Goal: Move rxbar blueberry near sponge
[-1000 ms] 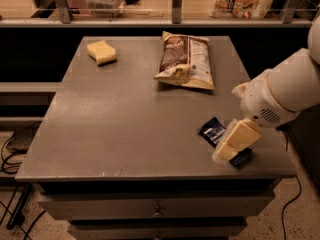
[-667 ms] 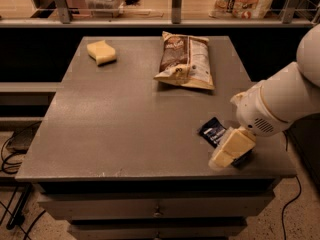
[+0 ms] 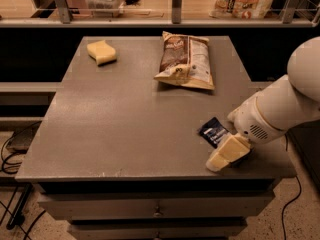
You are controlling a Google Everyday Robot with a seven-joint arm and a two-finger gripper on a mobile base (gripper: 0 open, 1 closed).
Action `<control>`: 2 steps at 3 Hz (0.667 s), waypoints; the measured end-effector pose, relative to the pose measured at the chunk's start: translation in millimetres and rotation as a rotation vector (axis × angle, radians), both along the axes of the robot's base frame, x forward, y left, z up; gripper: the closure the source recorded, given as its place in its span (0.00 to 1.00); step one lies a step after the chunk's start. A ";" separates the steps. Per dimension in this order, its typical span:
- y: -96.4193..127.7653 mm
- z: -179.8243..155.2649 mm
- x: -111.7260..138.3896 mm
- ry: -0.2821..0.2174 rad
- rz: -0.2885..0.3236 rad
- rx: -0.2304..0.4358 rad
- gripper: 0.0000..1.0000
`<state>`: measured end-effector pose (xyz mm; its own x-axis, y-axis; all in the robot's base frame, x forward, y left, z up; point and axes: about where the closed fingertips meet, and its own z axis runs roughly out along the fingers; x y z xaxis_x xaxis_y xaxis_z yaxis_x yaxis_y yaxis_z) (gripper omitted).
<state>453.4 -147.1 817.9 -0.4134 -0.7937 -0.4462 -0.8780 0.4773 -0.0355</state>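
Observation:
The rxbar blueberry [image 3: 214,132], a small flat dark navy wrapper with white lettering, lies on the grey table [image 3: 125,119] near its front right corner. My gripper [image 3: 226,155], with cream-yellow fingers, is low right over the bar, covering its middle. The white arm reaches in from the right. The sponge [image 3: 101,52], a pale yellow block with wavy edges, lies at the table's far left, well away from the bar.
A large brown-and-white chip bag [image 3: 185,60] lies at the back centre-right of the table. A shelf with a rail [image 3: 172,19] and packages runs behind the table. Drawers sit below the front edge. Cables lie on the floor at left.
My gripper has shifted slightly left and down toward the table's front edge over the bar. The bar, sponge and chip bag have not moved.

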 end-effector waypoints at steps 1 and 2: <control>-1.3 -4.0 1.5 0.017 -0.017 0.005 0.41; -1.3 0.6 1.5 0.017 -0.017 0.005 0.62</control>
<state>454.9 -148.4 818.6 -0.4343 -0.7844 -0.4428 -0.8702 0.4923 -0.0185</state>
